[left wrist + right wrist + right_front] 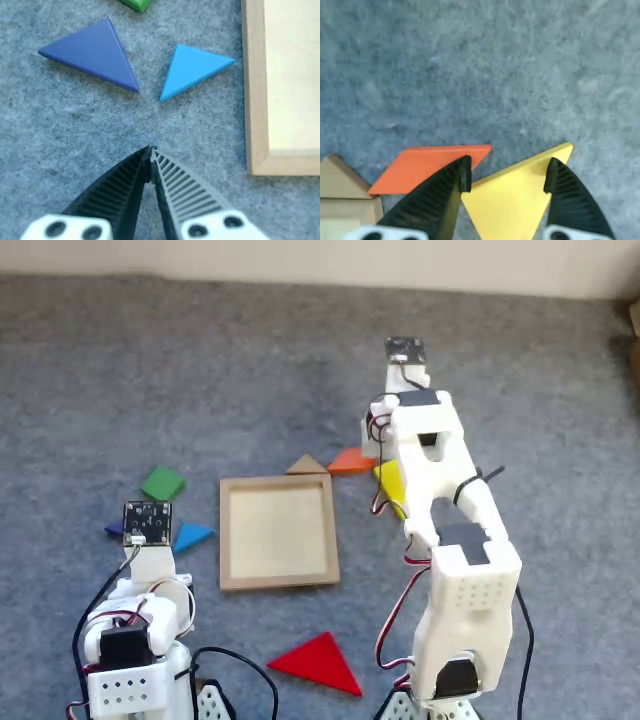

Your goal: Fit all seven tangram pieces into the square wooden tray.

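Closest in the left wrist view, we see the left gripper [151, 150] with its jaws pressed together, the tips meeting over grey carpet [150, 360] and clamping nothing. Just past the tips lie a light blue triangle [187, 70], near the left rim of the wooden tray [255, 100], and a dark blue triangle [95, 52] farther out from that rim. Their corners come close but stay apart. A green square [135, 4] sits beyond them, on the same side of the tray.

On the right gripper [507, 175] we find the jaws apart, one finger on each side of a yellow triangle [510, 200] that lies flat off the tray's right side. We cannot tell whether the fingers touch it. An orange parallelogram [425, 167] lies just beside the yellow piece, by the tray's far right corner, and a tan triangle [337, 177] rests against the tray's far rim.

From above, a red triangle [318, 662] lies off the tray's near side. All seven pieces lie on the carpet outside the tray.
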